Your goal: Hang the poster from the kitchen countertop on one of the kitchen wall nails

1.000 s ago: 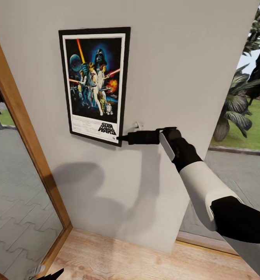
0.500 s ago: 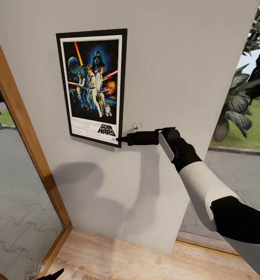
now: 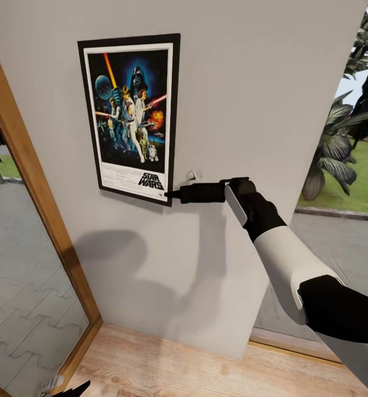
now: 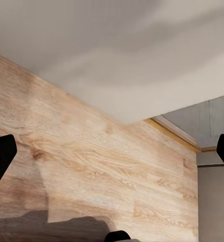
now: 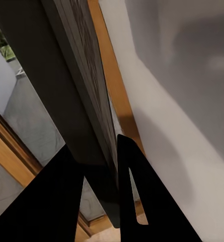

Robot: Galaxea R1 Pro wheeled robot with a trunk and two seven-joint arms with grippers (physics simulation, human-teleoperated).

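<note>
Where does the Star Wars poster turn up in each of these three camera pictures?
Head view: the poster hangs upper left on the wall, its lower right corner pinched by the right gripper.
Left wrist view: not in it.
Right wrist view: its dark edge runs diagonally between the fingers.
Shared landmark: the pale wall.

The head view faces the pale wall (image 3: 250,99) from above, looking forward and down; the right wrist view sits close against the poster (image 5: 86,101) edge on that same wall, while the left wrist view looks low across the wooden floor (image 4: 91,171), which the head view shares.
</note>
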